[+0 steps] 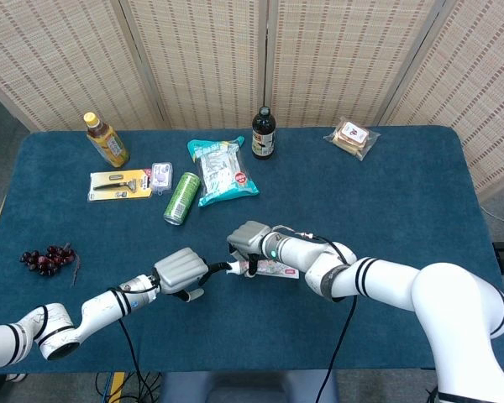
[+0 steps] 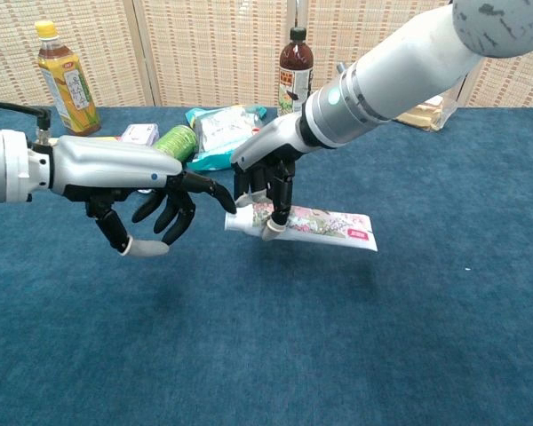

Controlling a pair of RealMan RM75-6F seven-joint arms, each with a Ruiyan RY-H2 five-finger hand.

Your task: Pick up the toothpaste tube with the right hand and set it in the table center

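Note:
The toothpaste tube (image 1: 275,269) (image 2: 324,224), white with a floral print, hangs just above the blue table near its middle, lying almost level with its cap pointing to the left of the picture. My right hand (image 1: 252,239) (image 2: 266,184) grips it from above near the cap end, fingers wrapped round it. My left hand (image 1: 181,270) (image 2: 151,191) hovers close beside it on the left, holding nothing, fingers spread. One of its fingertips (image 2: 226,204) reaches the tube's cap; I cannot tell whether it touches.
Along the back stand a yellow tea bottle (image 1: 106,139), a razor pack (image 1: 118,184), a green can (image 1: 181,198), a snack bag (image 1: 221,172), a dark bottle (image 1: 263,134) and a wrapped sandwich (image 1: 352,138). Grapes (image 1: 49,259) lie near the left edge.

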